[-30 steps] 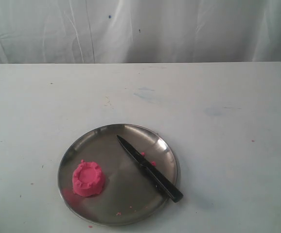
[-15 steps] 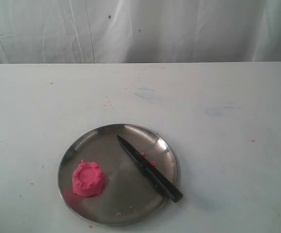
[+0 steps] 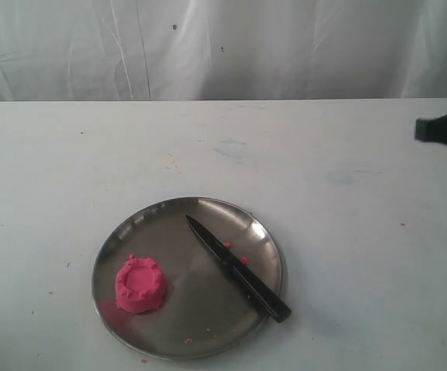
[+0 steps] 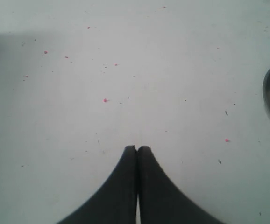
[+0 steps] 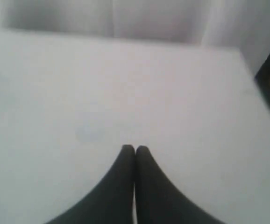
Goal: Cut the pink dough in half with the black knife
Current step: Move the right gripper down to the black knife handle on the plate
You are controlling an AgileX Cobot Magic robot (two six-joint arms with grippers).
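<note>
On steel plate [image 3: 131, 232], black knife [image 3: 237, 267], pink dough [image 3: 140, 284], apparently far from closed right claw [image 5: 135, 147].

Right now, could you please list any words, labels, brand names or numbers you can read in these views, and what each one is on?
There is no readable text in any view.
The black knife: no brand mark visible on blade or handle.
The pink dough: plain, with a notched rim only.
The steel plate: no stamp visible.
The table: only stains and pink crumbs.
</note>
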